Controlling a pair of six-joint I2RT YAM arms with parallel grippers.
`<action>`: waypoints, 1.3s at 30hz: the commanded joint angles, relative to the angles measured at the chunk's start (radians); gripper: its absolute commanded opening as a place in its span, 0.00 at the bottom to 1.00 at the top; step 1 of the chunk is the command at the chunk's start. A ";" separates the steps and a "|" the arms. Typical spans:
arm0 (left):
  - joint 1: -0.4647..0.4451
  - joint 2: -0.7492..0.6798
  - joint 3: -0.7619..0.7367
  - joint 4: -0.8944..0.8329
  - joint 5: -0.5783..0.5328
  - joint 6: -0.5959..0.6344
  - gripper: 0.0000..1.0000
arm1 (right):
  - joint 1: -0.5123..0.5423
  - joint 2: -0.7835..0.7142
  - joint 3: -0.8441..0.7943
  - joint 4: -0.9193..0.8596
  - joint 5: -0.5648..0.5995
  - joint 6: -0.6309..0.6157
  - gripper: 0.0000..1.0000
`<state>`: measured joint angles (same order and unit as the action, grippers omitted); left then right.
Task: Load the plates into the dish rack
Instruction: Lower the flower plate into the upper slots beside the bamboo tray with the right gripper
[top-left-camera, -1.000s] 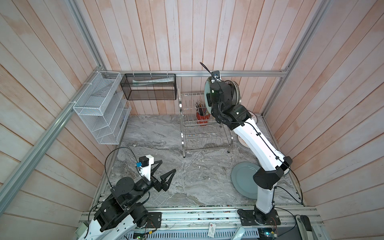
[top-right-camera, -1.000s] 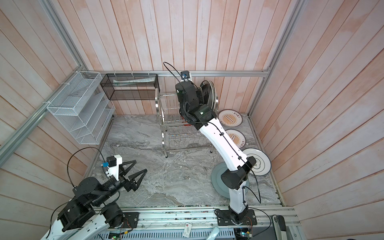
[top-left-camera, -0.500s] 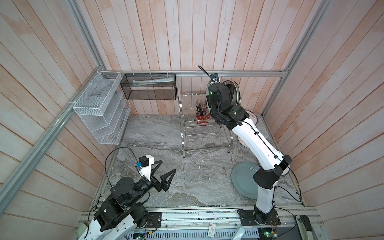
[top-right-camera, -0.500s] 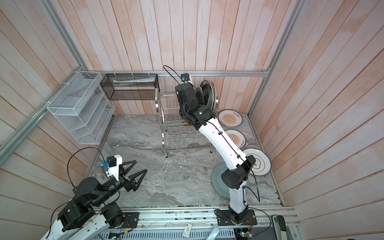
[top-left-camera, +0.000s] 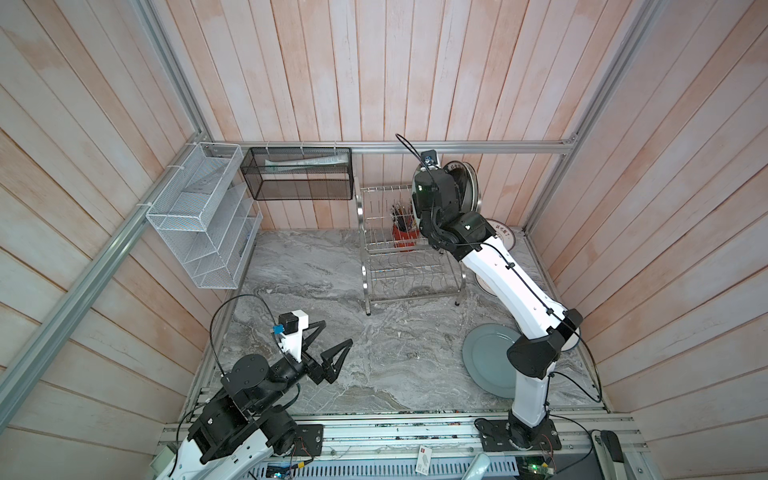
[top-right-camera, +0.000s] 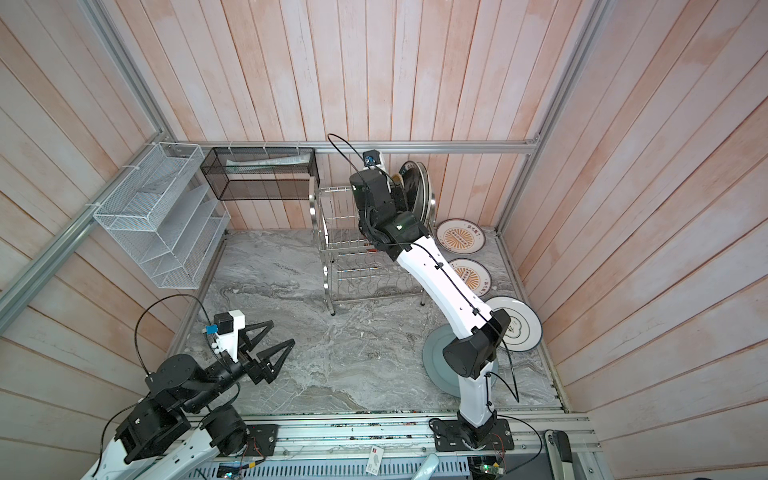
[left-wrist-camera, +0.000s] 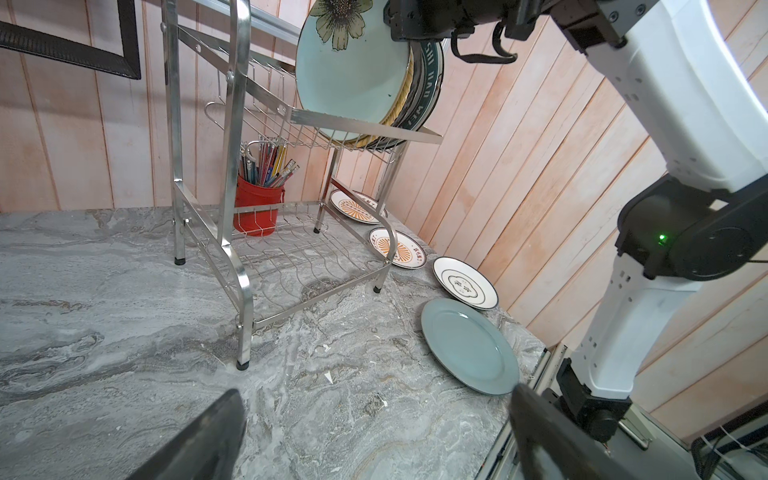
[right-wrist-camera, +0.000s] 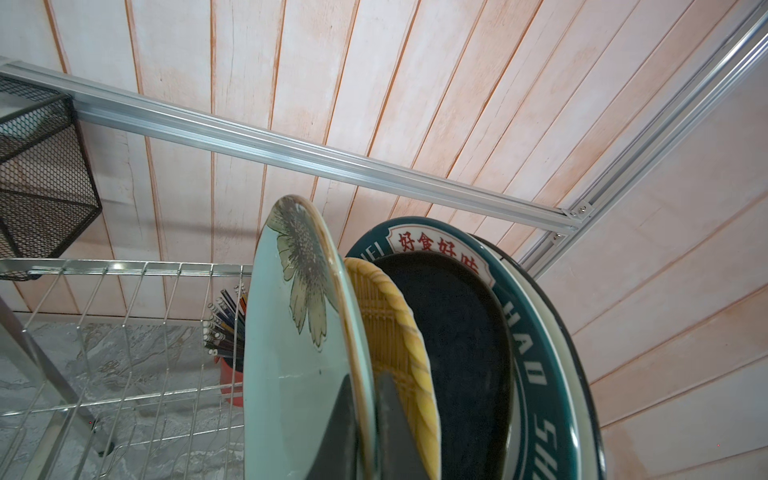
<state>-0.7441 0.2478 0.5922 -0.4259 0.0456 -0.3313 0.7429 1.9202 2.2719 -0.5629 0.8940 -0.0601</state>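
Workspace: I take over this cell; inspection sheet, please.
surface: marbled grey tabletop.
job's things: dish rack, upper tier: mint flowered plate, yellow woven plate, green-rimmed plate, on edge; flat on tabletop: sunburst plates, emblem plate, grey-blue plate.
clutter: white chips.
tools: left tool open, empty; right tool shut on mint flowered plate.
cables: black cable loops above left arm; second cable along right arm.
surroundings: plank walls, white mesh organiser, black mesh basket.

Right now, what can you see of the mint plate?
The mint plate is round, glossy, ceramic-looking, with a brownish rim and an olive flower printed near its edge. It stands on edge in the rack's upper tier, outermost of the row, next to the yellow plate. The right gripper is shut on its rim, one finger on each face.
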 joint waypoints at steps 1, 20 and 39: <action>0.009 -0.006 -0.009 0.026 0.012 0.019 1.00 | 0.018 -0.052 -0.027 0.007 0.013 0.040 0.00; 0.015 -0.015 -0.008 0.026 0.020 0.018 1.00 | 0.077 0.005 0.089 -0.167 0.080 0.113 0.00; 0.017 -0.016 -0.007 0.024 0.023 0.018 1.00 | 0.072 0.123 0.319 -0.199 0.113 0.154 0.00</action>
<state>-0.7330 0.2428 0.5922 -0.4194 0.0513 -0.3313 0.7979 2.0480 2.5469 -0.8280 0.9981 0.0307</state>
